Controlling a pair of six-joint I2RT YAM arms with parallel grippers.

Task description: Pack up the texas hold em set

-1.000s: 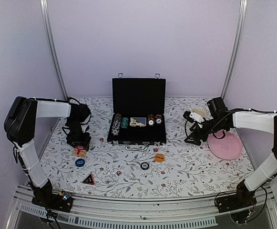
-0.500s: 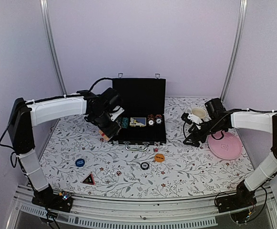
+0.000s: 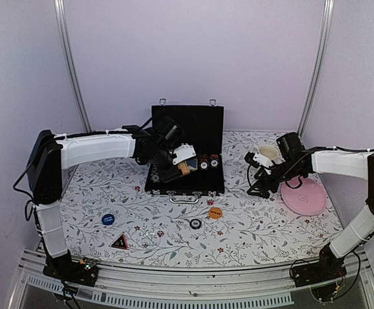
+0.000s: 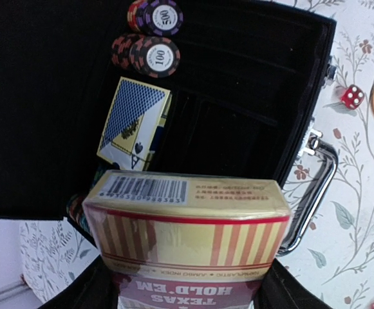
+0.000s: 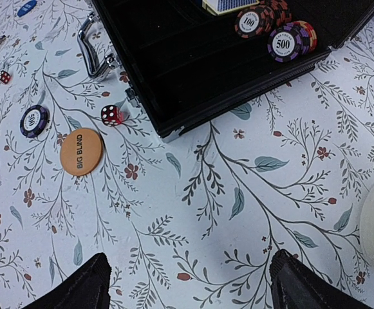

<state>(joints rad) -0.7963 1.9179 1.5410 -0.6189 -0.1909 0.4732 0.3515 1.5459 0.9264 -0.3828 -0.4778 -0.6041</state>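
Note:
The black briefcase [image 3: 187, 125] lies open at the back centre. In its tray [image 4: 238, 96] are striped chips [image 4: 154, 55] and a blue card deck [image 4: 134, 122]. My left gripper [image 3: 176, 166] hangs over the tray, shut on a gold and red striped card deck [image 4: 187, 212]. On the table in front lie a red die [image 5: 111, 114], an orange "BIG BLIND" button [image 5: 82, 151], a loose chip [image 5: 34, 121], a blue button [image 3: 108, 219] and a triangle token [image 3: 120, 242]. My right gripper [image 5: 190, 283] is open and empty, low over the cloth right of the case [image 5: 174, 58].
A cream mug [image 3: 268, 153] stands just behind my right gripper. A pink plate [image 3: 304, 196] lies to its right. The case's silver handle [image 5: 90, 45] sticks out toward the front. A second red die [image 5: 4, 76] lies farther left on the cloth.
My left arm has swung from the table's left side to over the open case, carrying the striped card deck. The right arm has barely moved.

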